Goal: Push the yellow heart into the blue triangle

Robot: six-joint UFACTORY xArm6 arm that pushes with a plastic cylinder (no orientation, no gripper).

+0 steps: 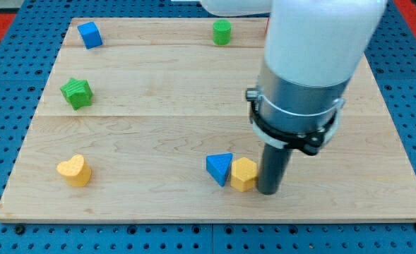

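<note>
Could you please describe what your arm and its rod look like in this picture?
My arm is a wide white cylinder over a grey metallic section, ringed at the bottom by a black clamp collar. Below it hangs a straight dark rod ending in my tip. No cables or markings show.

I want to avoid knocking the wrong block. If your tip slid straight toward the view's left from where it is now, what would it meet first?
My tip sits just right of the yellow hexagon-like block, so it would likely meet that first, with the blue triangle directly behind it. The yellow heart lies far beyond.
</note>
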